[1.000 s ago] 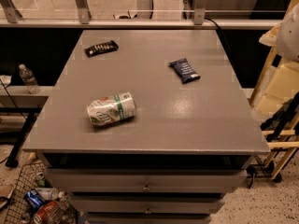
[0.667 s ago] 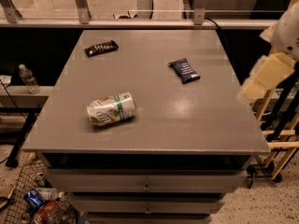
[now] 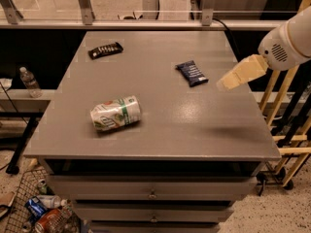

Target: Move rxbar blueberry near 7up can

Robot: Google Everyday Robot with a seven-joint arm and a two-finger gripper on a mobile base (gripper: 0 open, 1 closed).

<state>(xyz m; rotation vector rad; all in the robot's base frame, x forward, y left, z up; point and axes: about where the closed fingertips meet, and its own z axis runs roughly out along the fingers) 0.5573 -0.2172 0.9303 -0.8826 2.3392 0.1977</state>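
The rxbar blueberry (image 3: pixel 192 73), a small dark navy bar, lies flat on the grey table top (image 3: pixel 160 120), right of centre toward the back. The 7up can (image 3: pixel 115 113), white with a green band, lies on its side at the front left. My gripper (image 3: pixel 232 79) is a pale tan shape coming in from the right above the table, on the white arm (image 3: pixel 286 41). It hovers a little to the right of the blue bar and is apart from it.
A black bar wrapper with white lettering (image 3: pixel 105 50) lies at the back left of the table. A metal rail (image 3: pixel 146 23) runs behind it. Drawers (image 3: pixel 153 193) sit below the front edge. A water bottle (image 3: pixel 30 81) and a bin of trash (image 3: pixel 41 215) are at the left.
The arm and gripper have moved in from the right edge over the table toward the blue bar. The bars and the can have not moved.
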